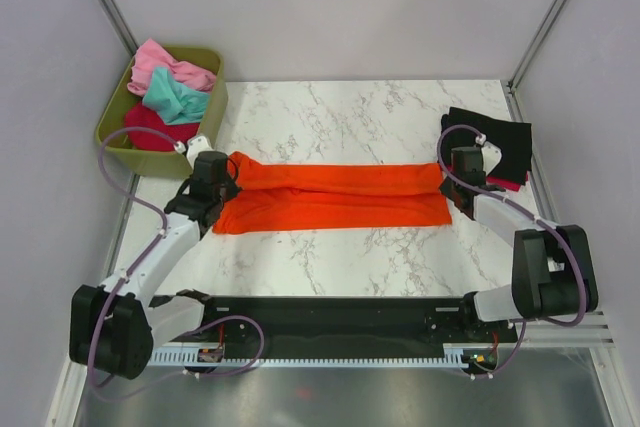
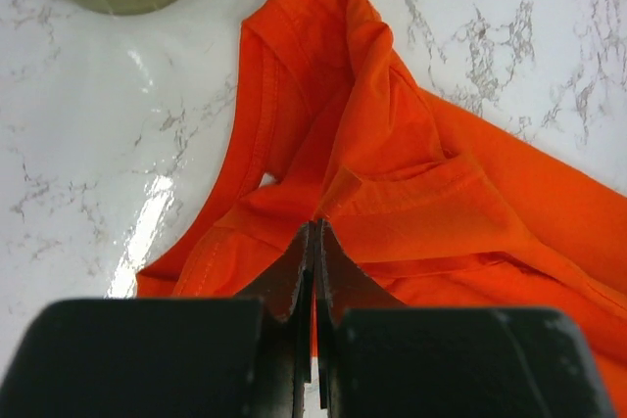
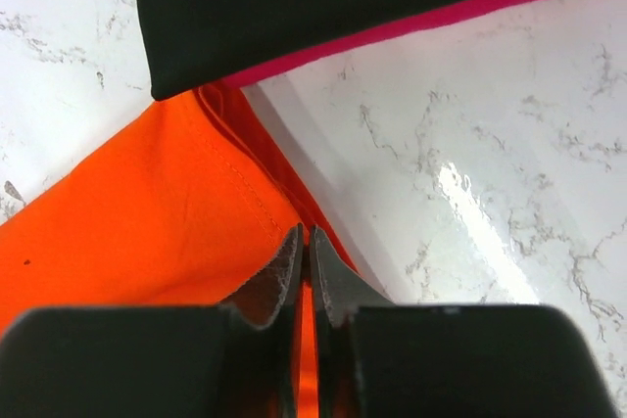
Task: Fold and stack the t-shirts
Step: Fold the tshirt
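Orange shirt (image 1: 335, 197) lies as a long band across the middle of the worktop (image 1: 340, 117), left to right in the top view. Left gripper (image 2: 314, 232) is clamped on cloth at its left end, and right gripper (image 3: 303, 237) is clamped on the hem at its right end. Looks like mid-fold.

To do it well:
- Lift both ends evenly.
- Pull the band taut so layers don't slide.
- Lay edge onto edge.

Left end is bunched and probably needs smoothing. Right end sits right up against the folded black shirt (image 1: 500, 137) at the right edge, so it's easy to drag. Bin (image 1: 140, 162), upper left, holds the pink shirt (image 1: 160, 59) and teal shirt (image 1: 178, 99).
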{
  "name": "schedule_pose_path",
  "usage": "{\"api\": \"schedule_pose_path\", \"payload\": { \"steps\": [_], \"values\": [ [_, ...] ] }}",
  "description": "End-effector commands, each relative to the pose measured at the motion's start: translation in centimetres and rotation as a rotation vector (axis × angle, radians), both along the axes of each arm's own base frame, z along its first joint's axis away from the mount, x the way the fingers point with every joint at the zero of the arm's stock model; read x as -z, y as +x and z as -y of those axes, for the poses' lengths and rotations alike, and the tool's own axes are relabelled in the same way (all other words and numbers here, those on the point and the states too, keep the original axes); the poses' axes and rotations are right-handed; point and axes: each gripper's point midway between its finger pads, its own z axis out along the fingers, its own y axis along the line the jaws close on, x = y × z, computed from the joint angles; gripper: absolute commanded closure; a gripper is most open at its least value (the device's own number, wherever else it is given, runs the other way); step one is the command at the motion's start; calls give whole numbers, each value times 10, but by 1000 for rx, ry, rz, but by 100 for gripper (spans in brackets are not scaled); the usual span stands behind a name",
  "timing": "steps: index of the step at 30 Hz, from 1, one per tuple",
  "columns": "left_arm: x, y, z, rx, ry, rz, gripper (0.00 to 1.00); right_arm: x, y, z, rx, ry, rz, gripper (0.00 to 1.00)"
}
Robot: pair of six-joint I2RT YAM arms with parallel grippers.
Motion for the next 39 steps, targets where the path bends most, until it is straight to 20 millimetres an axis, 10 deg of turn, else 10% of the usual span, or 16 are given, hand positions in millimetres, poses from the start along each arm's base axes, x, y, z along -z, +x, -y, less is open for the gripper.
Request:
{"api": "schedule_pose_path", "payload": {
  "steps": [1,4,6,13,18,28,39],
  "values": [
    [-4,-7,5,-33,-100,82,98,-24,6,5,39,3,119,87],
    [3,-15,10,-11,-134,102,98,-37,1,3,32,19,199,42],
    [8,-19,12,9,-137,98,94,-49,-2,0,14,27,251,35],
    [9,-32,17,51,-161,114,78,-66,5,-45,-184,81,297,47],
    [9,-46,3,-57,-197,134,23,-76,17,-124,-450,147,290,47],
    [11,6,13,-76,-211,63,19,-90,29,-301,-1006,397,293,41],
    [33,67,-12,-209,-271,43,24,-62,54,-388,-1188,464,241,41]
  ]
}}
